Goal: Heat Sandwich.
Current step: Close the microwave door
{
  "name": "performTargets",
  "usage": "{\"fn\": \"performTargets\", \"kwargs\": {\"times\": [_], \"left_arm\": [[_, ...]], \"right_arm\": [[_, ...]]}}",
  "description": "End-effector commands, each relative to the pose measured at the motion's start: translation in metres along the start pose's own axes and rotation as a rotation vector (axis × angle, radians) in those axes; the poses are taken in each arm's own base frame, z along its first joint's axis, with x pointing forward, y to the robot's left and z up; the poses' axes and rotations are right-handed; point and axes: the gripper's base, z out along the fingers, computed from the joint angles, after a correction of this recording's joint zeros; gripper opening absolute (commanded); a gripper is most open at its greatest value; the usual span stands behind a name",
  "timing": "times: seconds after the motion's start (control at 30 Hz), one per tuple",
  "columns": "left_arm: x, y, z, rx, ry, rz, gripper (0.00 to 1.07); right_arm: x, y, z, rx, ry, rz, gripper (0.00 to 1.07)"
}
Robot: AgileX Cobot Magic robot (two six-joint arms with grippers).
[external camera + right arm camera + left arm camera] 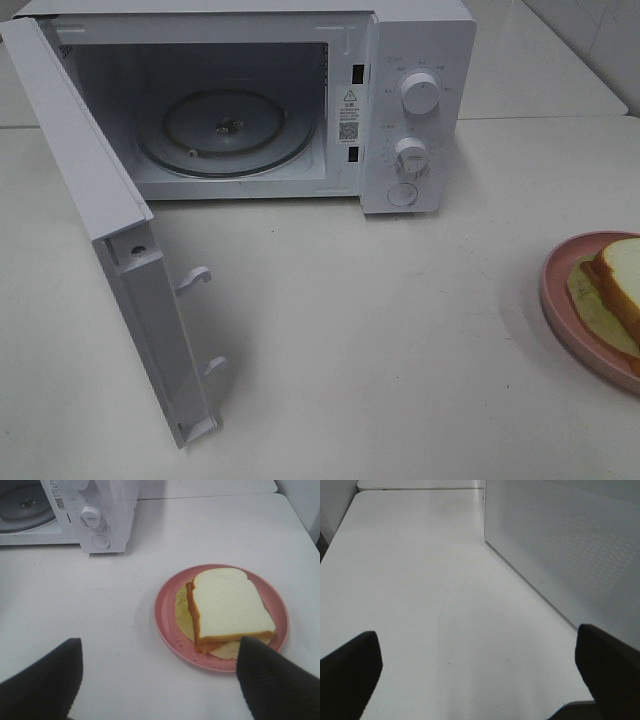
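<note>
Looking through the right wrist camera, I see the right fingers point(272, 680) spread wide and holding nothing, with the sandwich point(230, 607) just ahead of them and slightly toward the right-hand finger, whose tip overlaps the pink plate point(167, 615) in this view; I cannot tell whether it touches. The sandwich sits on that plate, on the bench point(380, 330), well apart from the microwave point(420, 110). The left fingers point(350, 672) are also spread and empty; ahead of them lies bare bench, and to their right stands a perforated white panel, which I take to be the outer face of the microwave door point(110, 230).

By my judgement the task is at an early stage. The door is swung fully open and the glass turntable point(225, 130) is bare, so the cavity is ready. Still to do: grasp the plate or sandwich, carry it across, set it on the turntable, shut the door and turn a knob point(420, 92).

As for writing, I see a warning triangle and a QR-style code on a sticker point(349, 112) at the cavity's edge, and small markings around the two knobs, none legible. No brand name is readable.
</note>
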Motion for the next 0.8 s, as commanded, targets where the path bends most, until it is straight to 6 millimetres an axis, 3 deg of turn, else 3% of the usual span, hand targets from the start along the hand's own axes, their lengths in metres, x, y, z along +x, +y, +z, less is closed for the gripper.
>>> {"fn": "performTargets", "kwargs": {"times": [0.03,0.37,0.47,0.63,0.73,0.77,0.8], "left_arm": [[0.0,-0.001,-0.001,0.004,-0.009,-0.006,0.98],[-0.003,-0.001,0.0,0.006,-0.008,-0.007,0.98],[-0.018,0.0,0.002,-0.002,-0.032,-0.005,0.97],[-0.025,0.001,0.011,-0.004,-0.013,-0.007,0.92],[-0.032,0.002,0.027,-0.005,0.012,-0.012,0.77],[-0.036,0.002,0.037,-0.006,0.021,-0.015,0.65],[-0.036,0.002,0.037,-0.006,0.021,-0.015,0.65]], "right_arm": [[0.002,0.0,-0.003,0.005,-0.028,-0.005,0.76],[0.002,0.0,-0.003,0.005,-0.028,-0.005,0.76],[0.002,0.0,-0.003,0.005,-0.028,-0.005,0.76],[0.002,0.0,-0.003,0.005,-0.028,-0.005,0.76],[0.002,0.0,-0.003,0.005,-0.028,-0.005,0.76],[0.002,0.0,-0.003,0.005,-0.028,-0.005,0.76],[0.002,0.0,-0.003,0.005,-0.028,-0.005,0.76]]}}
